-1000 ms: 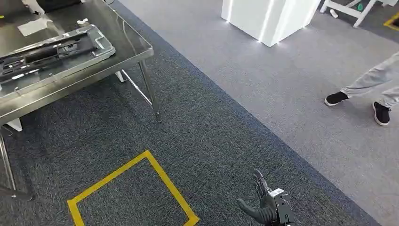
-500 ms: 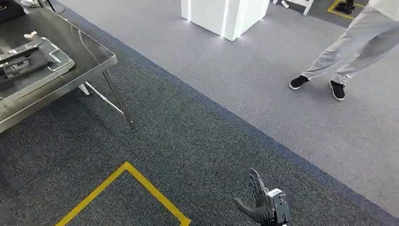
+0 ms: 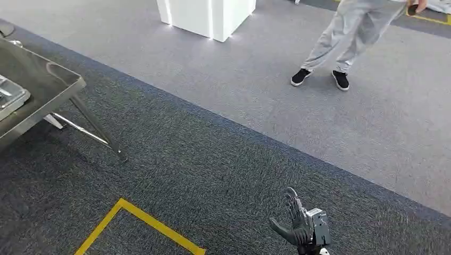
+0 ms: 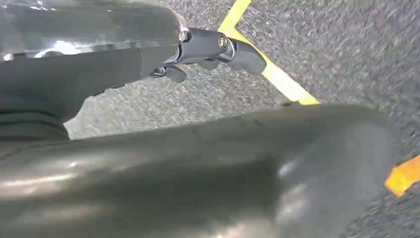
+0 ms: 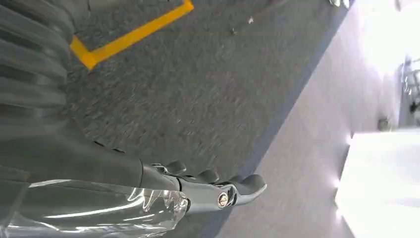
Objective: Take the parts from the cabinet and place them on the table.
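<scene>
Plainly, neither hand carried a part. The right hand [image 3: 298, 229] hung low beside the body, fingers straight and a little apart, thumb out, nothing between them; the right wrist view showed the same loose line of fingers over dark carpet. Of the left hand [image 4: 208, 47] I saw a thumb and a bit of one finger above the carpet, and could not tell whether it was spread or curled.

The surface [image 3: 48, 85] stood far off to the robot's left, a corner of it and one slanting leg in the head view, with the rim of a metal tray [image 3: 9, 98] on it at the picture's edge. So the drop-off place lay left of the body, nearer the left arm and well apart from the right hand.

Where the parts themselves lay I could not tell. A white block [image 3: 207, 16] stood ahead on the lighter floor; whether that was the cabinet I couldn't say. A person [image 3: 340, 42] stood to its right. Yellow tape [image 3: 143, 220] marked the carpet near the robot's feet.

My guess was that walking came next, not reaching.
</scene>
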Controlling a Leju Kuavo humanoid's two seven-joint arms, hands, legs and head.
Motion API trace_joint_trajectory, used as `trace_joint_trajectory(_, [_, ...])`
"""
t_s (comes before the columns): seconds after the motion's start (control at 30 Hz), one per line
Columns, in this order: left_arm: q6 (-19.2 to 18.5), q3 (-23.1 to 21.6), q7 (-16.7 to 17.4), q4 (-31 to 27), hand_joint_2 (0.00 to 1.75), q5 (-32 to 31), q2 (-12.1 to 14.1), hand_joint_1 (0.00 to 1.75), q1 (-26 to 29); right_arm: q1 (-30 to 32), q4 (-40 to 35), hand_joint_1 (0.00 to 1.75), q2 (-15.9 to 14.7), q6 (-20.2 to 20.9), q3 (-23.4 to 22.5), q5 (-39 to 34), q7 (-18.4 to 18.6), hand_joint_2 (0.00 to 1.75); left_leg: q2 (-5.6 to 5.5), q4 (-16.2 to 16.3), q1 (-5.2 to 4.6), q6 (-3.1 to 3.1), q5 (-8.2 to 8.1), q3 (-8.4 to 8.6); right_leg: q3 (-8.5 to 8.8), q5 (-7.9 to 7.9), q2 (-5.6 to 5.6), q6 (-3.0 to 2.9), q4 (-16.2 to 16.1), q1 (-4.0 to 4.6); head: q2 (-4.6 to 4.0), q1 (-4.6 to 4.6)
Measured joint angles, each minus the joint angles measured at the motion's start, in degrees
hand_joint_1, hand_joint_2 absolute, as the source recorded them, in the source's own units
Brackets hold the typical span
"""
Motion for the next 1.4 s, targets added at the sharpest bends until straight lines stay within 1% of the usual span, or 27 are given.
trace_joint_trajectory(0.03, [0.0,0.0,0.3,0.0,0.00,0.0,0.0,0.00,0.1,-0.1,0.1,0.00,0.0,-0.3,0.0,-0.2,0.1,1.75,-2.51,3.2,0.02,0.02,-2.03,-1.36,-0.04,0.04,0.58,-0.33,0.0,-0.08,0.00,0.00])
trace_joint_trajectory(0.07, [-0.2,0.0,0.7,0.0,0.00,-0.1,-0.1,0.00,0.2,0.0,0.1,0.00,-0.2,-0.7,0.0,-0.5,0.2,1.75,-3.80,7.7,0.12,-0.05,-4.39,-3.42,-0.07,0.02,1.40,-0.48,0.0,-0.06,0.00,-0.02])
trace_joint_trajectory(0.13, [-0.3,0.0,1.2,0.0,0.00,-0.2,-0.2,0.00,0.4,0.9,0.0,0.00,-0.3,-1.7,0.0,-0.8,0.9,1.75,-4.37,16.6,0.17,-0.15,-7.58,-7.78,-0.08,-0.02,3.32,-0.61,0.1,0.15,0.00,-0.02])
trace_joint_trajectory(0.17, [-0.4,0.0,1.3,0.0,0.00,-0.2,-0.3,0.00,0.6,1.6,-0.2,0.00,-0.5,-2.2,0.0,-0.8,1.4,1.75,-4.38,17.2,0.17,-0.13,-6.91,-8.38,0.01,-0.04,4.22,-0.60,0.2,0.17,0.00,-0.02])
trace_joint_trajectory(0.2, [-0.5,0.0,1.4,0.0,0.00,-0.2,-0.4,0.00,0.6,2.5,-0.5,0.00,-0.6,-2.6,0.0,-0.8,1.9,1.75,-4.45,15.0,0.18,-0.06,-4.77,-7.72,0.12,-0.09,5.21,-0.54,0.3,0.16,0.00,-0.02])
trace_joint_trajectory(0.27, [-0.6,0.0,1.5,0.0,0.00,-0.5,-0.7,0.00,0.6,3.7,-1.6,0.00,-0.7,-3.3,-0.2,-0.8,2.8,1.75,-5.45,5.6,0.36,0.16,1.12,-3.96,0.32,-0.31,7.12,-0.21,0.6,0.08,0.00,-0.02])
trace_joint_trajectory(0.3, [-0.6,0.0,1.6,0.0,0.00,-0.8,-0.8,0.00,0.6,4.2,-2.2,0.00,-0.8,-3.6,-0.3,-0.8,3.2,1.75,-8.14,0.9,0.61,0.28,3.08,-2.27,0.25,-0.48,7.94,0.05,0.9,0.00,0.00,-0.02])
trace_joint_trajectory(0.33, [-0.6,-0.1,1.6,0.0,0.00,-1.1,-0.8,0.00,0.6,4.6,-2.7,0.00,-0.8,-4.1,-0.5,-0.8,3.7,1.75,-9.99,-0.1,0.65,0.25,2.21,-1.85,-0.05,-0.62,8.64,0.42,1.3,0.33,0.00,-0.02])
trace_joint_trajectory(0.47, [-1.6,-0.5,1.5,0.0,0.00,-1.4,-0.9,0.00,0.1,8.0,-4.7,0.00,-0.8,-5.2,-1.4,0.4,4.9,1.75,-7.58,-0.5,0.34,1.82,2.73,-1.45,-0.59,-0.08,11.13,2.14,0.9,-0.12,0.00,-0.02])
trace_joint_trajectory(0.53, [-1.8,-0.6,0.9,0.0,0.00,-1.4,-0.8,0.00,0.2,9.3,-5.2,0.00,-0.6,-5.2,-1.4,0.6,4.8,1.75,-5.92,-1.3,0.40,2.63,3.19,-1.17,-2.18,-2.75,4.83,2.22,4.5,0.06,0.00,0.00])
trace_joint_trajectory(0.57, [-1.9,-0.6,0.6,0.0,0.00,-1.4,-0.7,0.00,0.3,9.3,-5.2,0.00,-0.5,-5.0,-1.4,0.7,4.5,1.75,-5.05,-1.3,0.20,2.72,3.18,-1.27,-4.28,-4.95,3.26,2.48,8.5,0.02,0.00,0.00])
trace_joint_trajectory(0.63, [-1.9,-0.6,0.0,0.0,0.00,-1.3,-0.5,0.00,0.6,9.3,-5.2,0.00,-0.3,-4.5,-1.4,0.7,4.1,1.75,-3.07,-1.2,-0.11,2.86,2.98,-1.32,-8.75,-8.48,2.19,2.84,17.5,-0.33,0.00,0.00])
trace_joint_trajectory(0.67, [-1.9,-0.6,-0.3,0.0,0.00,-1.2,-0.4,0.00,0.6,9.3,-5.0,0.00,-0.2,-4.1,-1.4,0.7,3.7,1.75,-2.21,-1.2,-0.18,2.84,2.90,-1.30,-9.69,-8.46,2.04,2.95,19.3,-0.44,0.00,0.00])
trace_joint_trajectory(0.7, [-1.8,-0.6,-0.7,0.0,0.00,-1.2,-0.3,0.00,0.5,9.1,-4.5,0.00,-0.1,-3.8,-1.4,0.7,3.4,1.75,-1.40,-1.2,-0.21,2.81,2.76,-1.21,-8.98,-7.04,1.91,2.97,17.9,-0.50,0.00,0.00])
trace_joint_trajectory(0.77, [-1.5,-0.6,-1.2,0.0,0.00,-1.2,-0.1,0.00,0.4,8.4,-3.4,0.00,0.2,-3.2,-1.4,0.5,2.3,1.75,0.09,-1.2,-0.25,2.55,2.43,-0.79,-3.58,-2.19,0.87,2.68,8.1,-0.44,0.00,0.00])
trace_joint_trajectory(0.8, [-1.5,-0.6,-1.5,0.0,0.00,-1.2,-0.1,0.00,0.3,8.0,-2.9,0.00,0.4,-2.9,-1.4,0.5,1.9,1.75,0.73,-1.2,-0.31,2.35,2.22,-0.47,-0.49,-0.40,-1.11,2.30,2.8,-0.24,0.00,0.00])
trace_joint_trajectory(0.83, [-1.6,-0.6,-1.8,0.0,0.00,-1.5,0.0,0.00,0.3,7.4,-2.4,0.00,0.7,-2.9,-1.4,0.4,1.6,1.75,1.16,-1.2,-0.61,2.01,1.99,-0.28,0.31,-1.08,-3.48,1.49,1.4,0.32,0.02,-0.02])
trace_joint_trajectory(0.97, [-1.6,-1.0,-2.8,0.0,0.00,-2.2,0.6,0.00,-0.1,6.1,0.7,0.00,1.8,-2.9,-1.4,-0.6,1.0,1.75,3.28,-1.6,-0.34,0.76,1.47,0.58,-0.01,-0.90,-0.95,0.49,0.9,0.86,0.00,-0.02])
trace_joint_trajectory(1.0, [-1.4,-1.0,-3.2,0.0,0.00,-1.8,0.8,0.00,-0.2,5.8,1.9,0.00,2.2,-2.4,-1.4,-1.0,0.8,1.75,2.72,-1.2,-0.12,0.38,0.88,0.56,0.65,-0.36,-0.06,-0.09,0.1,-0.10,0.02,-0.02])
trace_joint_trajectory(1.07, [-1.0,-0.9,-4.0,0.0,0.00,-1.3,1.7,0.00,0.1,4.8,4.1,0.00,2.9,-2.0,-1.3,-1.4,0.3,1.75,-3.01,4.7,0.06,0.18,-2.79,-1.85,0.59,-0.19,1.12,-0.69,-0.1,0.04,0.00,-0.02])
trace_joint_trajectory(1.13, [-0.4,-0.9,-4.6,0.1,0.00,-0.5,2.3,0.00,0.6,3.5,6.6,0.00,3.9,-1.7,-0.9,-1.4,-0.3,1.75,-4.49,14.5,0.15,-0.09,-6.97,-6.74,0.51,-0.27,3.02,-0.94,0.0,0.16,0.00,-0.02])
trace_joint_trajectory(1.17, [0.1,-0.8,-4.6,0.3,0.00,0.2,2.6,0.00,0.8,3.1,8.0,0.00,4.5,-1.6,-0.7,-1.5,-0.7,1.75,-4.58,17.4,0.15,-0.17,-7.29,-8.39,0.55,-0.29,4.02,-0.96,0.1,0.20,0.00,-0.02])
trace_joint_trajectory(1.23, [0.7,-0.5,-4.9,0.5,0.00,1.2,3.5,0.00,1.4,2.6,10.3,0.00,5.3,-1.4,-0.4,-1.7,-1.5,1.75,-4.66,14.1,0.19,-0.20,-3.49,-7.74,0.75,-0.44,5.86,-0.83,0.3,0.16,0.00,-0.02])
trace_joint_trajectory(1.27, [0.8,-0.3,-4.9,0.6,0.00,1.8,3.9,0.00,1.8,2.4,11.3,0.00,5.8,-1.4,-0.2,-1.7,-2.0,1.75,-4.93,8.9,0.28,-0.19,-0.25,-5.74,0.85,-0.57,6.84,-0.66,0.5,0.08,0.00,-0.02])
trace_joint_trajectory(1.3, [1.1,-0.1,-4.9,0.9,0.00,2.2,4.3,0.00,2.1,2.1,12.0,0.00,6.3,-1.6,0.1,-1.7,-2.5,1.75,-6.36,2.8,0.51,-0.22,3.03,-3.35,0.89,-0.77,7.79,-0.41,0.9,0.00,0.00,-0.02])
trace_joint_trajectory(1.33, [1.4,0.2,-4.6,1.2,0.00,2.5,4.6,0.00,2.5,1.9,12.7,0.00,6.7,-2.0,0.3,-1.7,-2.8,1.75,-9.21,0.4,0.79,-0.26,2.88,-2.18,0.64,-0.97,8.43,-0.12,1.1,-0.08,0.00,-0.02])
trace_joint_trajectory(1.4, [2.0,0.6,-3.8,1.7,0.00,2.6,5.0,0.00,2.8,1.1,13.9,0.00,7.4,-2.6,0.5,-1.6,-3.4,1.75,-8.56,0.0,0.47,0.11,2.99,-2.57,0.22,-0.97,9.35,0.53,1.5,-0.05,0.00,-0.02])
